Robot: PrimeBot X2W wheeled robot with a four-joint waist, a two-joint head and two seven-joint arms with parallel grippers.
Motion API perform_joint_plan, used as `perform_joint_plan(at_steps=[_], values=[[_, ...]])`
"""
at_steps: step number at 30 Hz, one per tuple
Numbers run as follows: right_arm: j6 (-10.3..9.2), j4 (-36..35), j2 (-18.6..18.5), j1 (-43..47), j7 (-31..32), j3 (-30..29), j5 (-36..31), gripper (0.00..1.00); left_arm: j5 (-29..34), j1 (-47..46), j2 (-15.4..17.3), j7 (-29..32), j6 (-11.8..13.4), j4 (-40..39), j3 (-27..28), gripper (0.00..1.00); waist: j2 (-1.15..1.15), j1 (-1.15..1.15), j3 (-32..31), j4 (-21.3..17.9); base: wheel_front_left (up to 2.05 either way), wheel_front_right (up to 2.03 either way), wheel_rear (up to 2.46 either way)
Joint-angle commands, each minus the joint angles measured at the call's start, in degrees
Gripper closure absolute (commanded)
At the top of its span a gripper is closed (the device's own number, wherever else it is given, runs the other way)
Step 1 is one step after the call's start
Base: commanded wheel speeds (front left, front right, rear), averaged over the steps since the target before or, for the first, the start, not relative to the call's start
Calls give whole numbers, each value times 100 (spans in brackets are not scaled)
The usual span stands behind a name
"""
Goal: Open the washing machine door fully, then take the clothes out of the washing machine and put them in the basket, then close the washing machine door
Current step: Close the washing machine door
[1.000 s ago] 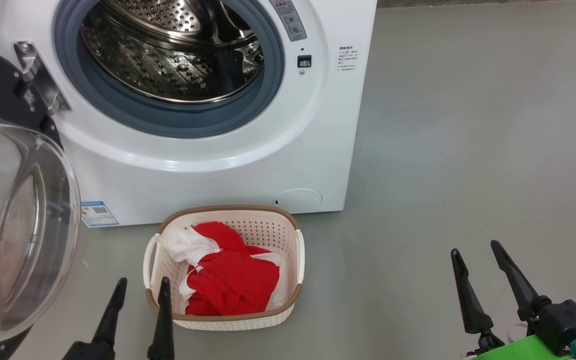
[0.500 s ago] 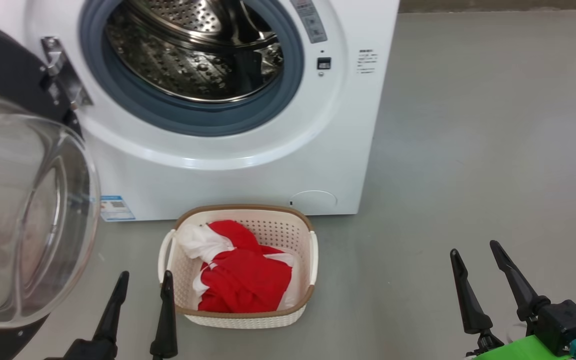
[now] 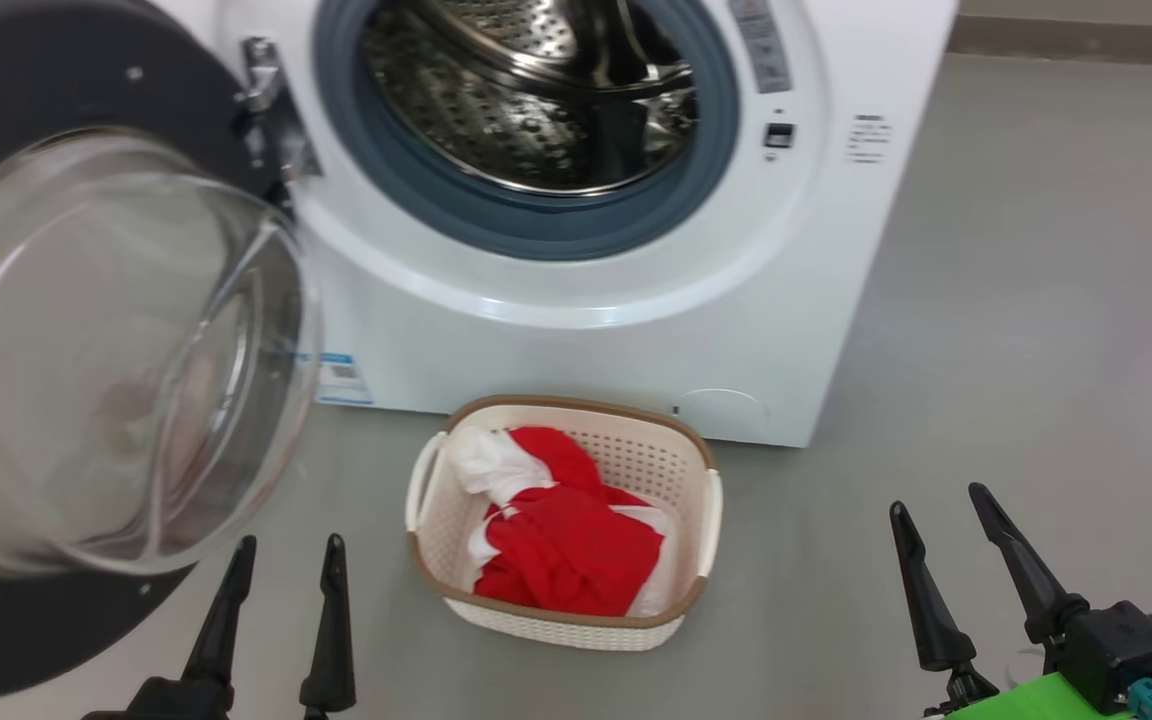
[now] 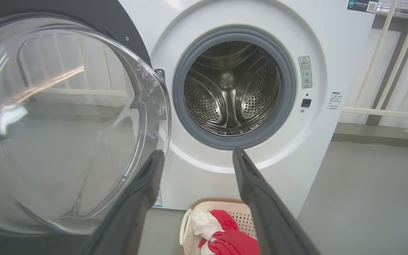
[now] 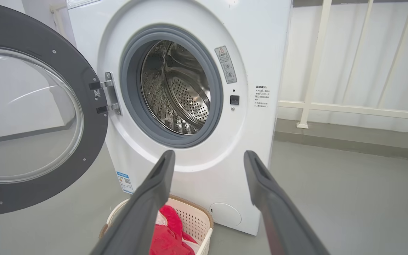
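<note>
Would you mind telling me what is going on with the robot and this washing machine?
The robot faces the washing machine, whose door stands wide open to the left. The drum looks empty, and the red clothes lie in the basket on the floor in front. The left gripper and the right gripper are both open and hold nothing. Closing the door is what remains.

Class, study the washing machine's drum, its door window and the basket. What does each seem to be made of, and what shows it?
Drum: likely stainless steel, mirror-bright, with rows of punched holes.
Door window: clear, glossy, bulging bowl with glints; glass or hard plastic, cannot tell which.
Basket: probably moulded plastic, matt cream, perforated walls, brown woven-look rim.
</note>
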Motion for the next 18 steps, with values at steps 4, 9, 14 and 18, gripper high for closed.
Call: perform_joint_plan(at_steps=[4, 9, 14, 18], values=[[36, -125, -74, -172, -37, 153, -72, 0, 82, -131, 43, -51, 87, -209, 172, 0, 0, 0, -24, 570, 0, 0, 0], [36, -141, -74, -168, -37, 174, -64, 0, 67, -125, 45, -51, 117, -225, 195, 0, 0, 0, -31, 909, 0, 0, 0], [36, -118, -74, -167, -37, 177, -62, 0, 73, -113, 48, -51, 163, -243, 202, 0, 0, 0, -37, 1212, 0, 0, 0], [36, -110, -74, -173, -37, 176, -66, 0, 63, -94, 51, -51, 207, -242, 224, 0, 0, 0, -32, 1399, 0, 0, 0]])
